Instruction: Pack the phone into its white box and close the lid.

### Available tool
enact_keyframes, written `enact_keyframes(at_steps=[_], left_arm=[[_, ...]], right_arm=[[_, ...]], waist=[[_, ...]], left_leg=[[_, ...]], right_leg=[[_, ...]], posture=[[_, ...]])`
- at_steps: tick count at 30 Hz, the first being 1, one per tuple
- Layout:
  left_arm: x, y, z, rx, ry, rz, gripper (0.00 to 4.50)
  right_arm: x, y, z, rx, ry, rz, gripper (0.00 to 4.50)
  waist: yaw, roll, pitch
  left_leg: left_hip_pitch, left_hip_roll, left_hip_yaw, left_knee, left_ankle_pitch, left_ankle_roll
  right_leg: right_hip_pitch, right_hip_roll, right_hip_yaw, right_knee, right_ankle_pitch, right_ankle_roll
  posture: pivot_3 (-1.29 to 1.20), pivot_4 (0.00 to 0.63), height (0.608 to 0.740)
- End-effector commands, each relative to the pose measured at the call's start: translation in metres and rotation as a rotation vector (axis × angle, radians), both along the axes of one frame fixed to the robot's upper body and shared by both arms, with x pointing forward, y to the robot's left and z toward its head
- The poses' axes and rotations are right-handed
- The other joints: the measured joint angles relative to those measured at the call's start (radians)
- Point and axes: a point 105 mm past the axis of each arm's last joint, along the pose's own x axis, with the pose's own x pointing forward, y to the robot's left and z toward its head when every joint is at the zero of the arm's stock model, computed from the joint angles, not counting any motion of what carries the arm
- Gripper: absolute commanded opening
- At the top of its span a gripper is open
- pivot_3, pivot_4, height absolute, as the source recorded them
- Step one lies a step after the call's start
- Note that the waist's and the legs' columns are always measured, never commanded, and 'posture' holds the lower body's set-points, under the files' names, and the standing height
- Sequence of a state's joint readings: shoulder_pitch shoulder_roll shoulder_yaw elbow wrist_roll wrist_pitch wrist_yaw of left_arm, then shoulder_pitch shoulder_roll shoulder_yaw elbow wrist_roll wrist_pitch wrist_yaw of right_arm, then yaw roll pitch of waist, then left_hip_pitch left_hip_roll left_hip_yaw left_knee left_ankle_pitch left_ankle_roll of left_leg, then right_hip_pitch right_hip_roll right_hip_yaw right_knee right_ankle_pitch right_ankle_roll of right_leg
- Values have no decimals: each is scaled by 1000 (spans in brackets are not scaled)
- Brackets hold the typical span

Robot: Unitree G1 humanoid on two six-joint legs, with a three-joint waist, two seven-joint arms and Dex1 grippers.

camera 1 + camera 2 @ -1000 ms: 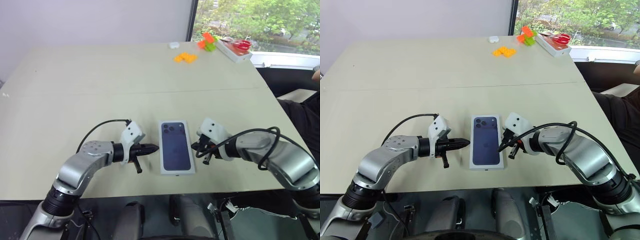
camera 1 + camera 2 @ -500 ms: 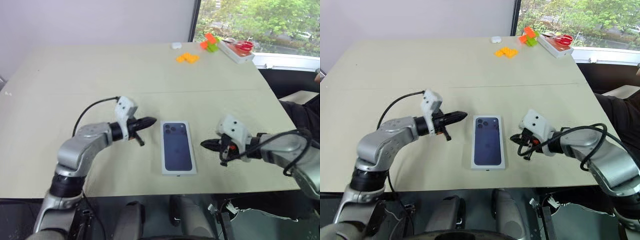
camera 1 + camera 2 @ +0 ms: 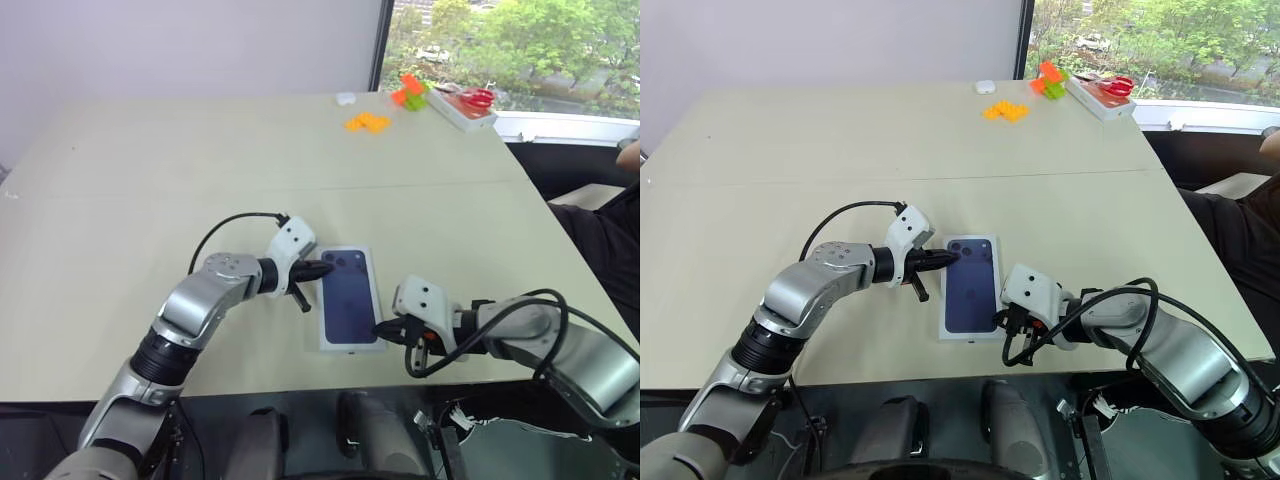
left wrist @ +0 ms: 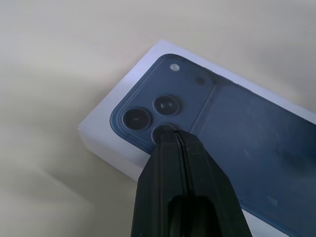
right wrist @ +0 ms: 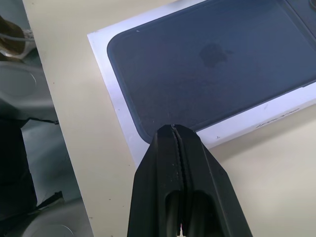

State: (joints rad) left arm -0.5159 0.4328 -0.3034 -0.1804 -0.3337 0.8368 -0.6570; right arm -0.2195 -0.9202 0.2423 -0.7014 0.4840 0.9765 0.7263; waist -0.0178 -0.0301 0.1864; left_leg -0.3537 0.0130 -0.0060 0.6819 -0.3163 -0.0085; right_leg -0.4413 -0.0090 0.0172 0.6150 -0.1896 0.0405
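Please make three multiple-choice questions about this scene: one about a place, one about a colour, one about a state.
1. Where do the tips of the left gripper stand?
A. at the camera corner of the picture on the lid
B. beside the orange blocks
C. at the far table edge

2. What colour is the phone picture on the lid?
A. red
B. dark navy blue
C. green

3. How do the jaws of the right gripper stand?
A. wide open
B. shut on the lid
C. shut, holding nothing

Answers: 1 A, the left wrist view shows the tips at the printed lenses. 2 B, the head views show it. 3 C, the right wrist view shows them pressed together, nothing between.
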Motion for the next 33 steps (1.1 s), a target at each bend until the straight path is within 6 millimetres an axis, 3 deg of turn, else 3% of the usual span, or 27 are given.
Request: enact_keyframes(at_steps=[1,4,7,11,14,16,21,27,33], left_arm=[[-1,7,16,-106,-49,11,0],[3,30,51,-311,-94,93,0],[7,60,62,-365,-105,186,0],[4,153,56,-298,-179,476,0],[-9,192,46,-202,-214,592,0],[-18,204,44,-180,-229,632,0],[-36,224,37,-139,-229,697,0],[-53,229,30,-141,-227,739,0],[-56,231,27,-143,-221,761,0]], right_arm=[[12,-4,5,32,-47,-58,43],[33,-6,36,172,-162,-135,43],[50,-12,54,255,-250,-219,43],[90,-64,60,244,-354,-479,43],[103,-82,61,266,-381,-555,43],[109,-88,62,288,-388,-582,43],[113,-79,59,301,-374,-536,43],[116,-69,53,314,-361,-467,43],[117,-65,53,336,-354,-452,43]], waist=[[-2,-1,0],[-1,-1,1],[2,-1,1],[-5,0,1],[2,0,2],[8,0,2],[4,0,2],[0,0,2],[2,0,2]], left_leg=[[0,0,0,0,0,0],[-1,1,1,0,0,0],[-2,1,0,1,0,0],[-1,1,1,0,-1,1],[-2,0,2,0,-1,1],[-2,1,2,0,-1,1],[-3,1,2,0,-1,1],[-2,2,2,0,-2,2],[-2,2,2,0,-2,2]], right_leg=[[0,0,0,0,0,0],[-3,0,0,1,0,0],[-5,0,0,2,2,3],[-5,0,1,1,2,2],[-5,-1,2,0,1,0],[-5,-2,1,0,0,0],[-4,-4,1,-1,0,0],[-4,-3,2,-1,0,1],[-4,-2,2,-1,0,1]], posture=[[0,150,726],[0,150,726],[0,150,726],[0,150,726],[0,150,726],[0,150,726],[0,150,726],[0,150,726],[0,150,726]])
